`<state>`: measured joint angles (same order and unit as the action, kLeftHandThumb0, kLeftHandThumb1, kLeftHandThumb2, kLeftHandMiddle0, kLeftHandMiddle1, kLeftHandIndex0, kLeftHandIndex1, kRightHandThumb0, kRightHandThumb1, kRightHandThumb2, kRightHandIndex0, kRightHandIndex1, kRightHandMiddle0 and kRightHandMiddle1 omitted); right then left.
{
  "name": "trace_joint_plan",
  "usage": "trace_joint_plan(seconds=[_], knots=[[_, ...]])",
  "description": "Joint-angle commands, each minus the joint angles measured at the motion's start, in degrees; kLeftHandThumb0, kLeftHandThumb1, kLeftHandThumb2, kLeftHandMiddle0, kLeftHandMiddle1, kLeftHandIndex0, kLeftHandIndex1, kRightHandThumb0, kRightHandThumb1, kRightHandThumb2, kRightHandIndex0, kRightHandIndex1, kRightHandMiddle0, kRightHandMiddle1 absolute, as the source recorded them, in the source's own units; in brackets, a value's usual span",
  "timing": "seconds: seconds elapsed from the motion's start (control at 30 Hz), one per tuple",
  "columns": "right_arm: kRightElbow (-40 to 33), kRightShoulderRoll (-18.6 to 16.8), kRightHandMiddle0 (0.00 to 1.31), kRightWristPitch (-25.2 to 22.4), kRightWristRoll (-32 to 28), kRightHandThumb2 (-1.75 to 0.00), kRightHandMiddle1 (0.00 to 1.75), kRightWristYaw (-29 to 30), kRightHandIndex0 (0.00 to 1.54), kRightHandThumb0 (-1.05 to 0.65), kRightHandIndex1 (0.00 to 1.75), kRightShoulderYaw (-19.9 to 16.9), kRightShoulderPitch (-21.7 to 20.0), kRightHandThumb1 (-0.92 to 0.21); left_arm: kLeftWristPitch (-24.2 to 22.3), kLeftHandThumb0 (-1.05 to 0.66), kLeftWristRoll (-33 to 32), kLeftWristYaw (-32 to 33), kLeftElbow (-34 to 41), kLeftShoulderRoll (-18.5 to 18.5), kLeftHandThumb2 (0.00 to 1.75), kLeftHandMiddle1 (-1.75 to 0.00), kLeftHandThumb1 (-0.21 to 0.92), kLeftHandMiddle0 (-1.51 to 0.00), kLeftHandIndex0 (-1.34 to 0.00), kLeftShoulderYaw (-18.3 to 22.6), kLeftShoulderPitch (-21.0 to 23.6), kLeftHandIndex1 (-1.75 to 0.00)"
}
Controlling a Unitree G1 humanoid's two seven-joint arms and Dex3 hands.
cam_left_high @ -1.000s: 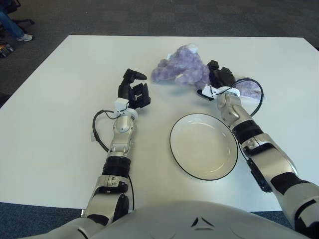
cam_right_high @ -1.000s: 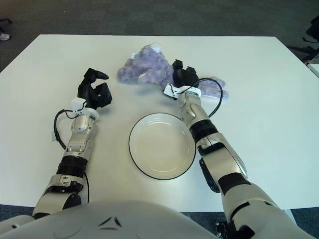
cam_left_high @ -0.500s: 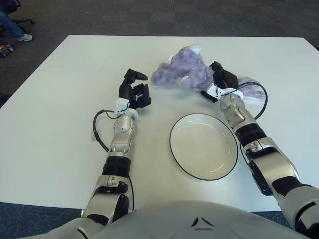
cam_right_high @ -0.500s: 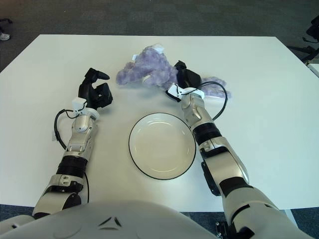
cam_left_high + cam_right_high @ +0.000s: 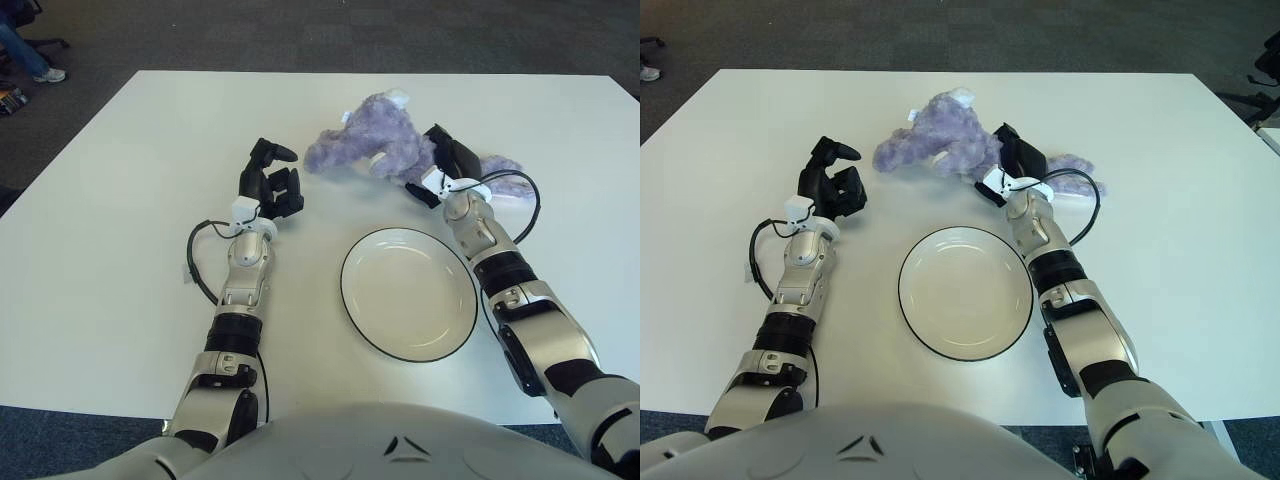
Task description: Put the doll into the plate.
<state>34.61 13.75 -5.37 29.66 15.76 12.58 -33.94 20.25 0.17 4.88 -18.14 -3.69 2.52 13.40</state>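
A purple plush doll (image 5: 372, 142) lies at the back middle of the white table (image 5: 120, 200), its head to the left and a thinner limb (image 5: 497, 166) trailing right. My right hand (image 5: 446, 160) is pressed into the doll's right flank with its black fingers closed around the plush. The white plate (image 5: 409, 295) with a dark rim sits nearer to me, just below that hand and holding nothing. My left hand (image 5: 271, 178) shows left of the doll, a short gap from its head, fingers loosely bent and holding nothing.
A black cable (image 5: 522, 205) loops off my right wrist next to the doll's limb, and another (image 5: 194, 262) hangs beside my left forearm. Beyond the table's far left corner are a chair base and someone's leg (image 5: 28, 52) on dark carpet.
My right hand has shifted slightly right and toward me while holding the doll; the doll's body has moved slightly right and bunched up against the fingers. The left hand and plate have not moved.
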Motion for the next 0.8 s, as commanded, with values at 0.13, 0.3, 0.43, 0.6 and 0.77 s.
trace_joint_plan(seconds=[0.13,0.3,0.43,0.6,0.77], knots=[[-2.1,-1.0,0.83,-2.3,-5.0,-1.60,1.75,-2.7,1.01,0.00,1.23,-3.5,3.0,0.08,0.1,-0.41,-0.5,-0.6,-3.7,0.2,1.02,-1.75,0.55,-1.10,-0.43,0.4,-5.0,-1.75],[-4.4,-2.2,0.83,-2.5,-9.3,-1.59,1.75,-4.4,1.00,0.01,1.23,-6.7,3.8,0.08,0.1,-0.41,-0.7,-0.8,-3.9,0.2,1.02,-1.75,0.55,-1.10,-0.43,0.5,-4.8,-1.75],[-8.3,-3.1,0.82,-4.1,-12.6,-1.58,1.75,-5.4,1.00,0.01,1.22,-9.6,4.8,0.07,0.0,-0.41,-0.8,-0.8,-4.0,0.3,1.03,-1.75,0.55,-1.10,-0.43,0.5,-4.8,-1.75],[-11.8,-3.3,0.81,-4.9,-14.8,-1.57,1.75,-6.5,1.00,0.01,1.21,-11.2,5.6,0.06,0.1,-0.41,-0.8,-0.8,-4.2,0.4,1.03,-1.75,0.55,-1.11,-0.43,0.6,-4.8,-1.75],[-17.3,-2.3,0.80,-3.0,-17.4,-1.58,1.75,-9.6,1.02,0.00,1.22,-12.7,7.6,0.07,0.5,-0.41,-0.8,-0.9,-4.7,0.7,1.03,-1.75,0.55,-1.11,-0.43,0.8,-4.6,-1.75]])
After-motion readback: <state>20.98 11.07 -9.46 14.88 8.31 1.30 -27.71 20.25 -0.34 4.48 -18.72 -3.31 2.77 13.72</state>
